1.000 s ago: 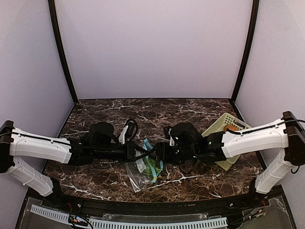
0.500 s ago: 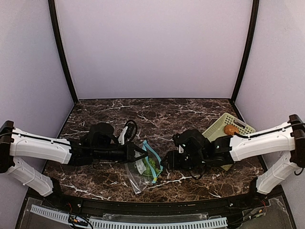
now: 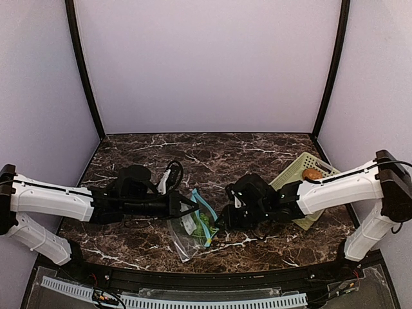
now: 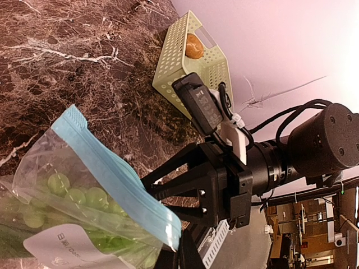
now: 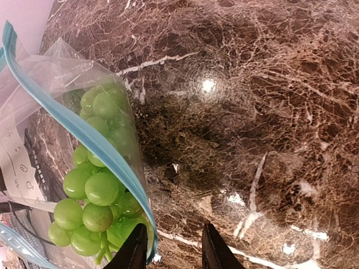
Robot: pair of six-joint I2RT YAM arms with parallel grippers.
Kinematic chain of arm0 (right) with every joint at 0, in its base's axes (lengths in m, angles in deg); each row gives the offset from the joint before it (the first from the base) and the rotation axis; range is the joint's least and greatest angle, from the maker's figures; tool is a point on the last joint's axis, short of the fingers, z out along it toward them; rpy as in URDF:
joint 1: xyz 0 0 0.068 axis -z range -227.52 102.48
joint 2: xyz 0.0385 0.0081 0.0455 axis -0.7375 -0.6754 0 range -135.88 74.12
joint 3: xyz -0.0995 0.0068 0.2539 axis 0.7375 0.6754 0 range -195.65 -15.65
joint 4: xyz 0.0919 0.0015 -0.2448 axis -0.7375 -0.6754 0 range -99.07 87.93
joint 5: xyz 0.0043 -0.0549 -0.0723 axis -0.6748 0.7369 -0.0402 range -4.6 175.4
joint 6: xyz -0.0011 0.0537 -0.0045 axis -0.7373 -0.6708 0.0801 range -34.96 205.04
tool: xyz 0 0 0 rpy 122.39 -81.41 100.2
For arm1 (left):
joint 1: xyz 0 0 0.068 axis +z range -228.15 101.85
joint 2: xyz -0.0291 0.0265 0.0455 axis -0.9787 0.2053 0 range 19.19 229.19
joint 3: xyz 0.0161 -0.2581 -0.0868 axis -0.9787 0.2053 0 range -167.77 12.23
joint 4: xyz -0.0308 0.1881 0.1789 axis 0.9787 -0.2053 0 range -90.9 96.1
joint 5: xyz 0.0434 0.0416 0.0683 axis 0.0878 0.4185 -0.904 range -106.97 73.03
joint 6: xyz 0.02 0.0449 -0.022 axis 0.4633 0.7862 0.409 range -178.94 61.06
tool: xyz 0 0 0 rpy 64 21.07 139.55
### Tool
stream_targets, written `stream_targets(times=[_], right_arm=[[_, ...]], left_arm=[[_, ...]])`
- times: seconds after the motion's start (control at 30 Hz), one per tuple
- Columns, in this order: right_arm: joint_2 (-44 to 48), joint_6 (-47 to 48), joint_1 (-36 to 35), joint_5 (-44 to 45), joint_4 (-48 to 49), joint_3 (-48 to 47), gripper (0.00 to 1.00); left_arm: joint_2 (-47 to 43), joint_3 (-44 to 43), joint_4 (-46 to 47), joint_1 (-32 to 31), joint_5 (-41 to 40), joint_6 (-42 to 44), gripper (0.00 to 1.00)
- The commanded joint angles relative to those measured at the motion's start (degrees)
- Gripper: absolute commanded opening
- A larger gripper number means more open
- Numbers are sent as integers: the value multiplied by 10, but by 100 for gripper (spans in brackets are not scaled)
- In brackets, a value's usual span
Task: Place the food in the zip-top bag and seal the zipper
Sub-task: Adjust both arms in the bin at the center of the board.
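- Camera overhead: left gripper is clenched on the zip-top bag, holding its mouth up. The right gripper, nearer the zipper, sits at the bag's 3 o'clock. The potato lies in the basket, at the right gripper's 2 o'clock.
- Left wrist: the zipper runs 11 to 5 o'clock across the right gripper's front.
- Right wrist: jaws parted, grasping nothing. The zipper ends just beside the 9 o'clock finger, with the green grapes already inside the bag.

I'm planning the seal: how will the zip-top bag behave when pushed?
Probably floppy: the zip-top bag is creased clear film. The grapes inside likely weight it, so it may drag, not slide. The zipper bows, so it may buckle.
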Motion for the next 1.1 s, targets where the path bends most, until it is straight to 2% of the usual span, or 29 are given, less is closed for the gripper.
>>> stream_targets(times=[0.0, 0.17, 0.3, 0.7, 0.87, 1.07], right_arm=[[-24, 17, 5, -24, 22, -28, 31], [-43, 25, 5, -37, 27, -45, 21], [-44, 34, 6, -54, 14, -63, 0], [65, 105, -1, -15, -152, -169, 0], [37, 113, -10, 12, -205, -197, 0], [20, 146, -23, 28, -252, -272, 0]], left_arm=[[-19, 8, -2, 2, -5, 2, 1], [-21, 9, -8, 2, -8, 4, 1], [-22, 13, -6, 2, -9, 3, 1], [-92, 29, -75, 12, -64, 18, 1], [-65, 4, -109, 13, -59, 31, 1], [-27, -81, -139, 13, -43, 72, 1]])
